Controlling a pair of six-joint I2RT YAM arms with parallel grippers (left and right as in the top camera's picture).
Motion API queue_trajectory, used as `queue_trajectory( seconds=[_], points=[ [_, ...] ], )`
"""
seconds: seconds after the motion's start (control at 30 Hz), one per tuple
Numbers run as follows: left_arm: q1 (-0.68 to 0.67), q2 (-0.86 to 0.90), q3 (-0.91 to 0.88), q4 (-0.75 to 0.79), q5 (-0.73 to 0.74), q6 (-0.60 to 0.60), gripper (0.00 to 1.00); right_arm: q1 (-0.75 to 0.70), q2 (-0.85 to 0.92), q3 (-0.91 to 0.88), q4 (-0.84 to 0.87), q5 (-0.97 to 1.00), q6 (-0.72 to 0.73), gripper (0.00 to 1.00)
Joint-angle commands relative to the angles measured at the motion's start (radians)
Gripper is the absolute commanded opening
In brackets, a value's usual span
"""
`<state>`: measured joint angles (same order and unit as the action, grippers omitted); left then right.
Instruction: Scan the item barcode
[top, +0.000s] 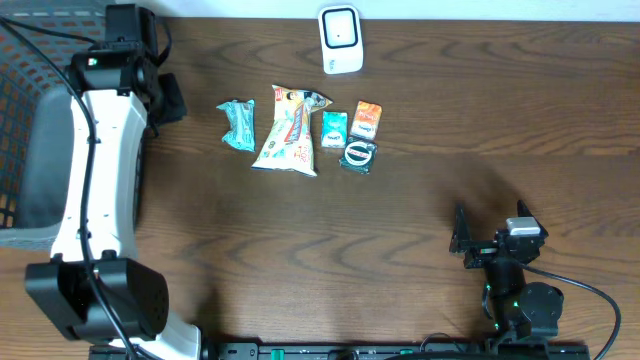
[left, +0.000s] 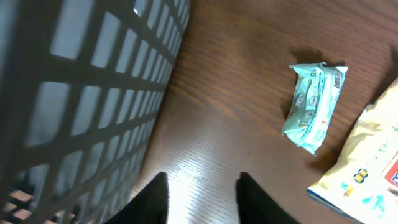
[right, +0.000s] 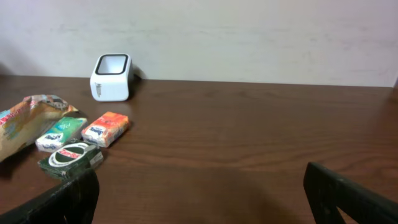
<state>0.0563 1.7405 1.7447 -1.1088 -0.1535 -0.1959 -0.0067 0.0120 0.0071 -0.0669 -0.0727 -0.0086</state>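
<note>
Item: teal packet (top: 238, 124), judged the likeliest to scan; it lies flat toward the far edge of the table (top: 420, 200), at the left end of a row of goods.
Long axis: roughly far edge to near edge, slightly tilted.
Neighbours: snack bag (top: 288, 130) just beside it on the right, then green box (top: 333, 129), orange box (top: 366, 120) and dark pack (top: 358, 155).
Scanner: white scanner (top: 340, 40) at the far edge, beyond the row, apart from the packet.
Left gripper: left gripper (left: 202, 183) near the far left corner beside the basket (top: 20, 130); fingers apart, nothing between; the packet lies ahead and to its right.
Right gripper: right gripper (right: 200, 177) by the near edge, right side; fingers spread wide, empty, well apart from the row.
Nearer arm: left.
Coming move: the left fingers would probably close across the packet's short width.
</note>
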Motion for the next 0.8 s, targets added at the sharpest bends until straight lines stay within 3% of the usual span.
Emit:
queue_trajectory(
  seconds=[0.0, 0.07, 0.77],
  points=[
    [0.018, -0.040, 0.001, -0.010, -0.037, 0.024, 0.27, 0.008, -0.005, -0.002, -0.004, 0.003, 0.000, 0.99],
    [0.029, -0.040, 0.000, -0.013, -0.058, 0.023, 0.23, 0.008, -0.005, -0.002, -0.004, 0.003, 0.000, 0.99],
    [0.135, -0.040, 0.000, 0.000, -0.061, 0.024, 0.24, 0.008, -0.005, -0.002, -0.004, 0.003, 0.000, 0.99]
  ],
)
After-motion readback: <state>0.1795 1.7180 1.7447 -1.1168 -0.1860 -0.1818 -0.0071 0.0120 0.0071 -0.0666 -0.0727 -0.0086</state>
